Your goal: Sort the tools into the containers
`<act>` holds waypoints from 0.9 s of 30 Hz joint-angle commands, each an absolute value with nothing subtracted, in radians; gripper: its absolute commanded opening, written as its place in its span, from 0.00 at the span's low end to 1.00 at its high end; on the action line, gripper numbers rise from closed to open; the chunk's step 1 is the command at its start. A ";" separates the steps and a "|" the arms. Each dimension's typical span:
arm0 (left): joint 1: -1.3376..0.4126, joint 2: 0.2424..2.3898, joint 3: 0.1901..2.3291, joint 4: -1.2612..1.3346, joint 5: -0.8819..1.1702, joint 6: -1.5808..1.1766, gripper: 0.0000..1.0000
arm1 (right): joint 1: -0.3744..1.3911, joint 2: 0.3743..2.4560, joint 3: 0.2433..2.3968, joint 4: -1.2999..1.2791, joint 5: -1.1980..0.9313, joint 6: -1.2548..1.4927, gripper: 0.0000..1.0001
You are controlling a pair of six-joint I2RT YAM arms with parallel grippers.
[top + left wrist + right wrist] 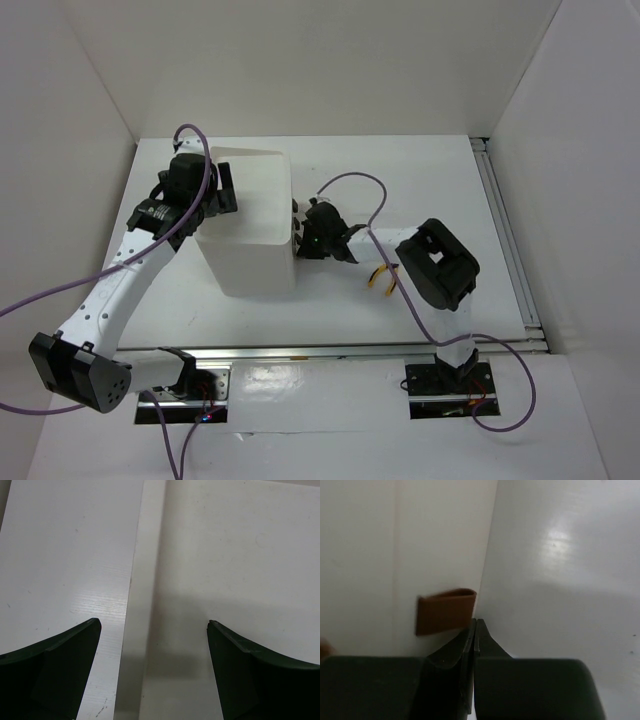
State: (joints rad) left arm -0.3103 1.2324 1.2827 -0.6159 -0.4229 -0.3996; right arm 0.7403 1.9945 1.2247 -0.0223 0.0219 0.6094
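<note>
The white box [250,240] stands on the left part of the table, its drawers closed. My left gripper [222,190] is open and empty against the box's far left side; in the left wrist view it [154,625] straddles the box wall [235,555]. My right gripper [300,232] is at the box's right side. In the right wrist view it [474,622] is shut and empty, its tip just under the right end of a brown drawer knob [445,611] on the drawer front [360,540]. The yellow-handled pliers [380,279] lie on the table, partly under the right arm. The other tools are out of view.
White enclosure walls ring the table [420,180]. A metal rail [505,240] runs along the right edge. Purple cables [350,182] loop over both arms. The right arm's elbow [438,265] hangs to the right of the pliers.
</note>
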 commanded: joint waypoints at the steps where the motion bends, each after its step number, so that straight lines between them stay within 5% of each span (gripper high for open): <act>1: -0.311 1.235 1.261 -0.640 -0.403 -0.396 1.00 | 0.698 1.884 1.085 0.319 -0.176 0.736 0.01; 4: -0.311 1.235 1.261 -0.640 -0.403 -0.396 1.00 | 0.670 1.810 1.034 0.092 -0.064 0.712 0.04; 7: -0.311 1.244 1.261 -0.640 -0.403 -0.396 1.00 | 0.670 1.670 1.057 -0.172 0.292 0.652 0.14; 10: -0.311 1.244 1.261 -0.640 -0.403 -0.396 1.00 | 0.661 1.580 1.057 -0.251 0.409 0.578 0.50; 12: -0.311 1.244 1.261 -0.640 -0.403 -0.396 1.00 | 0.650 1.513 1.081 -0.356 0.483 0.569 0.63; 19: -0.311 1.235 1.261 -0.640 -0.403 -0.396 1.00 | 0.598 1.394 0.959 -0.497 0.500 0.662 0.65; 27: -0.311 1.235 1.261 -0.640 -0.385 -0.396 1.00 | 0.598 1.382 0.851 -0.522 0.499 0.773 0.55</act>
State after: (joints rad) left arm -0.3103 1.2335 1.2804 -0.6098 -0.4076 -0.3996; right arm 0.5957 1.3979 0.8524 -0.5022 0.4603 0.7155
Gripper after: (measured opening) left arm 0.998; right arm 0.556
